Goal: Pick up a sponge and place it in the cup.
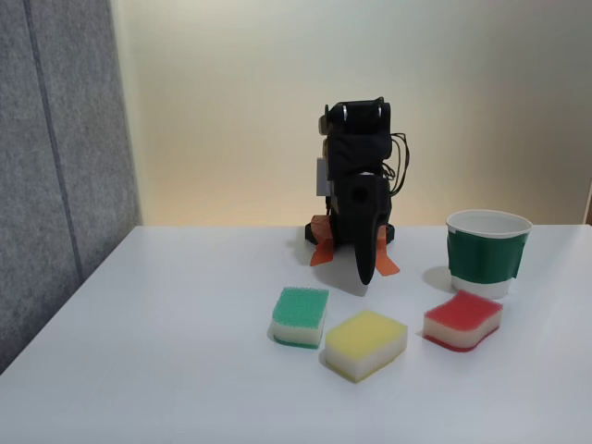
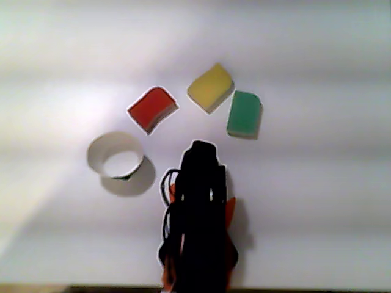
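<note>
The red-topped sponge (image 1: 462, 319) (image 2: 153, 108) lies flat on the white table, just in front of the cup in the fixed view. The cup (image 1: 487, 252) (image 2: 95, 152), white paper with a dark green band, stands upright and looks empty from above. My black arm is folded over its base at the back of the table. Its gripper (image 1: 365, 277) (image 2: 200, 146) hangs tip-down with the fingers together, holding nothing. In the fixed view it is left of the cup and behind the sponges, apart from all of them.
A green-topped sponge (image 1: 300, 314) (image 2: 245, 113) and a yellow sponge (image 1: 365, 343) (image 2: 211, 87) lie side by side, left of the red one in the fixed view. A grey panel (image 1: 55, 166) stands along the table's left side. Orange base parts (image 1: 324, 250) flank the arm.
</note>
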Motion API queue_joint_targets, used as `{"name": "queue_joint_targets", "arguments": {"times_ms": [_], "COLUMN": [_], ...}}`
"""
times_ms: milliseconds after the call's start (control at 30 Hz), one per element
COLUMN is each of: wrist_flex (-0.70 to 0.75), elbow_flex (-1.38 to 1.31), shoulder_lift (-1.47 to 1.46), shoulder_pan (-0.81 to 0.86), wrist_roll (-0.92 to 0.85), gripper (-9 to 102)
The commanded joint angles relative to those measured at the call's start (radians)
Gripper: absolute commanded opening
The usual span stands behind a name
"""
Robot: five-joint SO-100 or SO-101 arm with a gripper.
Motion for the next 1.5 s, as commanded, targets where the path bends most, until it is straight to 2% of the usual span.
{"name": "queue_joint_targets", "arguments": {"times_ms": [0,233,533,667,1067,1133,1333,1467], "wrist_flex": [0.015,0.015,0.034,0.040,-0.132,-0.091,0.218,0.342], "elbow_flex": [0.044,0.046,0.000,-0.132,-0.710,-0.845,-1.324,-1.562], "shoulder_lift": [0.018,0.018,0.002,-0.150,-0.822,-0.937,-1.227,-1.348], "shoulder_pan": [-0.026,-0.026,-0.043,-0.055,-0.164,-0.192,-0.259,-0.290], "wrist_roll": [0.009,0.006,0.003,0.029,-0.043,-0.054,-0.084,-0.103], "gripper": [0,4,0,0,0,0,0,0]}}
